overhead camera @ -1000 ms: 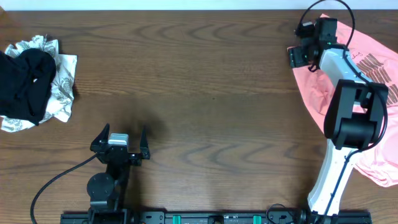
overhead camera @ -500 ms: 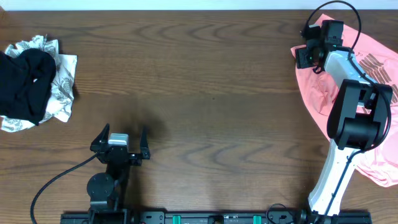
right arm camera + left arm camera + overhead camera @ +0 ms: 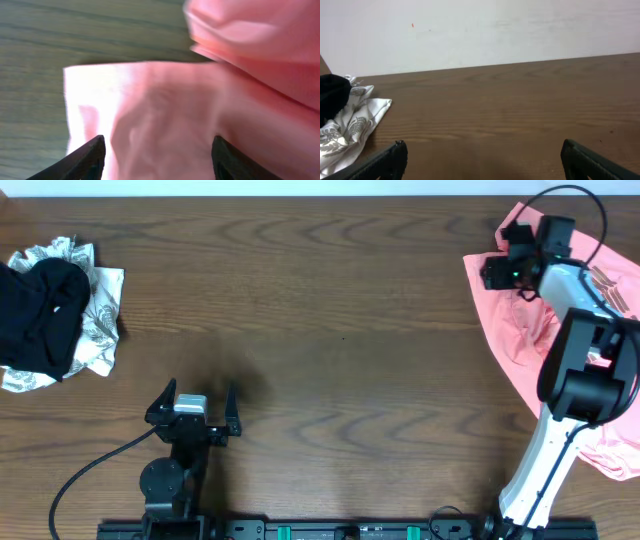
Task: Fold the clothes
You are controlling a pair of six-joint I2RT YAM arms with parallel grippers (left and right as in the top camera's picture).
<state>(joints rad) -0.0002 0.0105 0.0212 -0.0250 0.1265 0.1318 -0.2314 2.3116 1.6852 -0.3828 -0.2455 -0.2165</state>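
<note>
The clothes, a salmon-pink T-shirt [image 3: 505,330], lie crumpled at the table's far right, partly under my right arm. A bit of dark lettering [image 3: 610,285] shows beside the arm. My right gripper [image 3: 492,272] hovers over the shirt's upper left part. In the right wrist view its jaws stand apart, open, with pink fabric [image 3: 165,100] spread beneath and between the fingertips [image 3: 159,150]. A flat edge of the shirt ends on bare wood at the left. My left gripper [image 3: 200,390] rests open near the front left, far from the shirt, with only wood between its fingers [image 3: 482,155].
A heap of black and white patterned cloth [image 3: 50,310] lies at the far left edge and shows in the left wrist view [image 3: 350,120]. A pale wall [image 3: 480,30] rises behind the table's back edge. A black cable [image 3: 90,465] trails from the left arm.
My right gripper has slid to the right over the pink shirt, but the fabric's top left edge has not shifted with it. The left arm has not moved.
</note>
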